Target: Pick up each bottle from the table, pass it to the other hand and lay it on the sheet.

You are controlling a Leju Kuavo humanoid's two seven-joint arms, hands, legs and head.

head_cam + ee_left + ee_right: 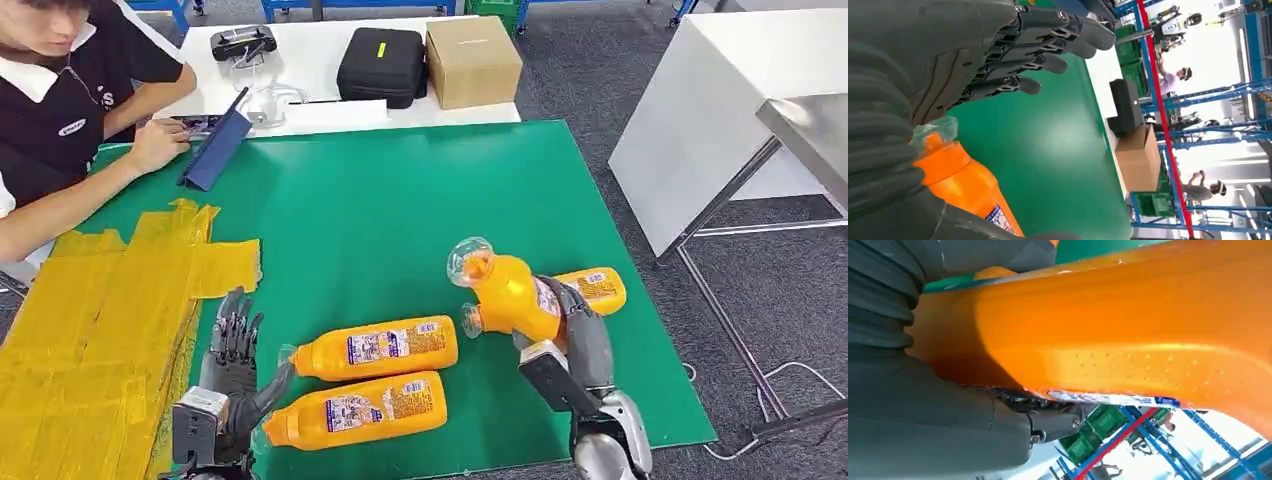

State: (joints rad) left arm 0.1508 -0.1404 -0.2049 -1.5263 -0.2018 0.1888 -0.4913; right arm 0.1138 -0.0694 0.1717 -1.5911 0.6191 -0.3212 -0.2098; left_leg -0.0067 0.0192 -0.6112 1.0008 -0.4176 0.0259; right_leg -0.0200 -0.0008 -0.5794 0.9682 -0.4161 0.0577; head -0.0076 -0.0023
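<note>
Right hand: the right hand (570,335) grips a lifted orange bottle (512,292), clear cap tilted up; the right wrist view shows its dimpled side and a label edge (print unreadable)
Left hand: the left hand (235,365) holds nothing, fingers (1048,45) spread, beside the near bottle (360,408)
Table: second bottle (380,347) and far bottle (595,288) lie on the green mat (400,210); all hold orange liquid
Sheet: yellow sheet (100,320) bare
</note>
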